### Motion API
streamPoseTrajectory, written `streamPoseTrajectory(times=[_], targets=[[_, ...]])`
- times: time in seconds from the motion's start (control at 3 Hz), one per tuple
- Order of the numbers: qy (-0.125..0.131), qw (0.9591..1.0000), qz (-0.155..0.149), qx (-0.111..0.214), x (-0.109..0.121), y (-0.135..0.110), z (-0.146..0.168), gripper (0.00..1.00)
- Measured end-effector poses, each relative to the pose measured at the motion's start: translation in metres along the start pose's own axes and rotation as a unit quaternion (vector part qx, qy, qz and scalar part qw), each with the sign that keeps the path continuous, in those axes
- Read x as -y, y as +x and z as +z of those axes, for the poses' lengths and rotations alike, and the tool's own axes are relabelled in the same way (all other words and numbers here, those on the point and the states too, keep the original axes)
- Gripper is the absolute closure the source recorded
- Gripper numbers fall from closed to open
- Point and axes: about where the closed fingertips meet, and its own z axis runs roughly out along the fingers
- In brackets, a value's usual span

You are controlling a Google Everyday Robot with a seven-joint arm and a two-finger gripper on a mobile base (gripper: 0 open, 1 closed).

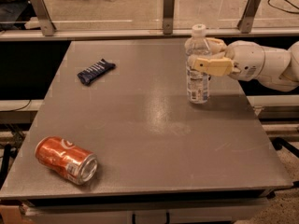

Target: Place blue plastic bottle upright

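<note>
The blue plastic bottle point(197, 80) is clear with a white cap and a white-bluish label. It stands upright near the table's right edge, its base touching the grey table point(140, 120). My gripper point(202, 55) reaches in from the right and is shut on the bottle's upper body. One tan finger point(212, 65) lies across the front of the bottle and the other shows behind it.
A dark blue snack wrapper point(96, 71) lies at the back left. An orange-red soda can point(66, 159) lies on its side at the front left. A rail with metal posts point(168, 6) runs along the table's far edge.
</note>
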Motion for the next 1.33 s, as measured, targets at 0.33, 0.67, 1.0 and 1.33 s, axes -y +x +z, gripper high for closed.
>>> streamPoseTrajectory(times=[0.33, 0.67, 1.0, 1.33], targets=[[-0.012, 0.9997, -0.014, 0.019, -0.005, 0.002, -0.006, 0.83], [-0.027, 0.9988, -0.031, 0.027, -0.009, 0.005, -0.009, 0.59], [-0.033, 0.9984, -0.034, 0.030, -0.012, 0.010, -0.011, 0.36], [-0.033, 0.9985, -0.031, 0.030, -0.014, 0.016, -0.015, 0.13]])
